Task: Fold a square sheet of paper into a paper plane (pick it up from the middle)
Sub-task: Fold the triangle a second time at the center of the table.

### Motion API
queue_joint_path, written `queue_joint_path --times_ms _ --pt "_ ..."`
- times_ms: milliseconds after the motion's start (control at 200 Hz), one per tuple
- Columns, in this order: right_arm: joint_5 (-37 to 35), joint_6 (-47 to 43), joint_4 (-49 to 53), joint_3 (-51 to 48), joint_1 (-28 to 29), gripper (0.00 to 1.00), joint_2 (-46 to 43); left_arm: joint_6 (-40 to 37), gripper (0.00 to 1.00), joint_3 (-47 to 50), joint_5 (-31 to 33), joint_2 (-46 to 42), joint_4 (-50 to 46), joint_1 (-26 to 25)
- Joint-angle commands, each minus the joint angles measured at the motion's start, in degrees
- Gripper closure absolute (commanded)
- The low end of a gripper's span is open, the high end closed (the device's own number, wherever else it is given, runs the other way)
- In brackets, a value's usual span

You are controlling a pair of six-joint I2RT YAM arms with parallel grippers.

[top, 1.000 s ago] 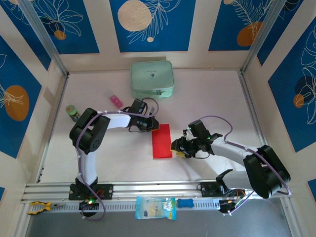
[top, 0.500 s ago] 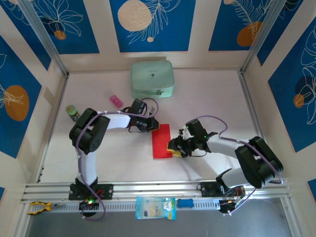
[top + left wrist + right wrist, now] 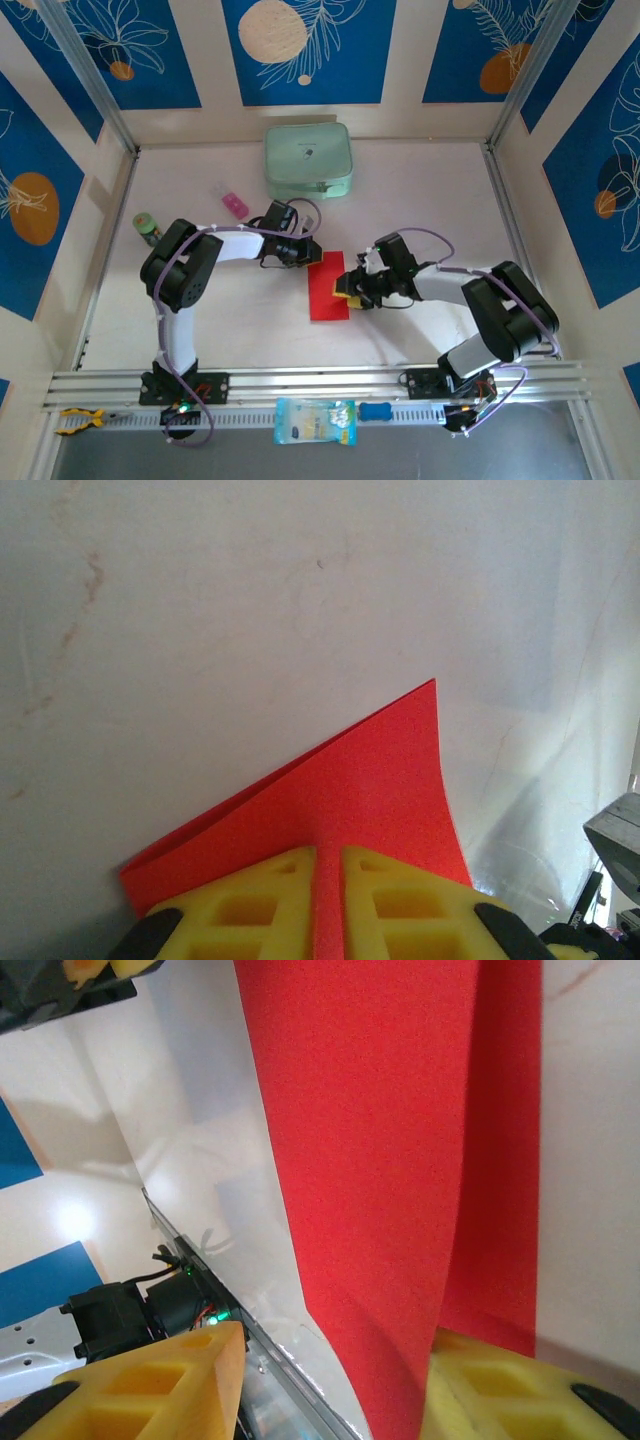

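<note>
The red sheet of paper (image 3: 327,287) lies near the middle of the table (image 3: 420,200). It is folded into a long thin shape, with one short end toward the near edge and the other toward the far edge.

The left gripper (image 3: 308,255) is at the far left corner of the paper. In the left wrist view its yellow fingers (image 3: 250,900) are squeezed tight on the paper (image 3: 360,790), with just a thin red strip between them.

The right gripper (image 3: 345,292) is at the right side of the paper. In the right wrist view its yellow fingers (image 3: 170,1370) stand wide apart, and the edge of the paper (image 3: 380,1140) curls up between them. They are not pinching it.

A pale green case (image 3: 308,160) sits by the far edge. A small pink block (image 3: 235,205) lies to its left, nearer the left edge.
</note>
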State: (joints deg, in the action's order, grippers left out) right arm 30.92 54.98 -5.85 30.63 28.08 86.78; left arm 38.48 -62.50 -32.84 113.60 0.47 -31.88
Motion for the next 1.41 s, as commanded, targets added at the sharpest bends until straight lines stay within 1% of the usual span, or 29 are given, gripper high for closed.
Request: queue_joint_path --times_ms 0,170,225,330,380,450,555,580,710,780,875,1035,1130,1190,1290,1355,1400 --pt "2.43 -0.87 -2.41 1.61 -0.63 0.55 1.82 -0.78 0.85 0.74 -0.94 0.97 -1.94 0.21" --pt "2.4 -2.41 -2.49 3.44 -1.23 0.58 4.45 -1.64 0.85 -0.27 -1.4 0.49 -3.49 0.19" --pt "2.76 -2.71 -2.55 3.98 -1.53 0.64 5.38 -1.66 0.85 -0.06 -1.2 0.07 -3.42 0.17" --pt "2.28 -2.73 -3.6 4.0 -1.8 0.72 5.91 -1.55 0.83 -0.25 -1.82 -0.54 -3.37 0.17" --pt "2.22 -2.94 -3.51 4.13 -1.96 0.78 6.18 -1.62 0.82 -0.28 -2.01 -1.36 -3.3 0.18" --pt "2.02 -3.04 -3.51 4.09 -2.11 0.87 6.54 -1.28 0.78 -0.08 -1.96 -3.24 -2.68 0.21" --pt "0.58 -2.33 -3.94 3.62 -2.32 0.93 6.64 -0.65 0.73 -0.14 -3.01 -6.06 -2.67 0.06" --pt "0.07 -1.96 -4.14 3.56 -2.28 0.94 6.57 -0.39 0.72 0.19 -2.83 -7.05 -2.52 -0.13" --pt "-2.88 1.04 -6.03 2.73 -2.3 0.97 5.87 0.49 0.58 3.93 -0.18 -12.86 -1.79 -0.76" --pt "-4.66 3.36 -7.55 2.05 -2.16 0.99 5.43 1.06 0.53 6.69 1.19 -16.2 -0.77 -0.82" --pt "-6.54 6.26 -9.53 1.2 -1.98 0.98 5.36 1.2 0.49 10.32 2.9 -20.54 0.34 -0.91" --pt "-9.4 10.98 -13.73 -1.36 -1.53 0.98 4.67 1.58 0.48 16.12 6.3 -27.47 1.61 -0.91" --pt "-8.75 10.96 -14.56 -1.77 -1.53 0.97 4.3 1.77 0.48 19.19 7.17 -30.52 3.85 -1.05" --pt "-7.14 9.54 -14.16 -1.25 -1.83 0.94 4.35 1.73 0.48 20.19 7.88 -31.64 3.83 -1.25" --pt "-5.83 7.25 -12.81 -0.75 -2.45 0.86 3.77 0.46 0.49 20.31 8.6 -32.56 1.65 -2.57" --pt "-4.33 5.17 -12.12 -0.32 -3.05 0.79 3.4 -0.16 0.49 20.15 8.63 -33.35 0.33 -3.56" --pt "-2.85 3.54 -10.62 0.54 -3.56 0.77 3.58 -0.36 0.49 20.43 8.72 -34.02 0.19 -4.4"
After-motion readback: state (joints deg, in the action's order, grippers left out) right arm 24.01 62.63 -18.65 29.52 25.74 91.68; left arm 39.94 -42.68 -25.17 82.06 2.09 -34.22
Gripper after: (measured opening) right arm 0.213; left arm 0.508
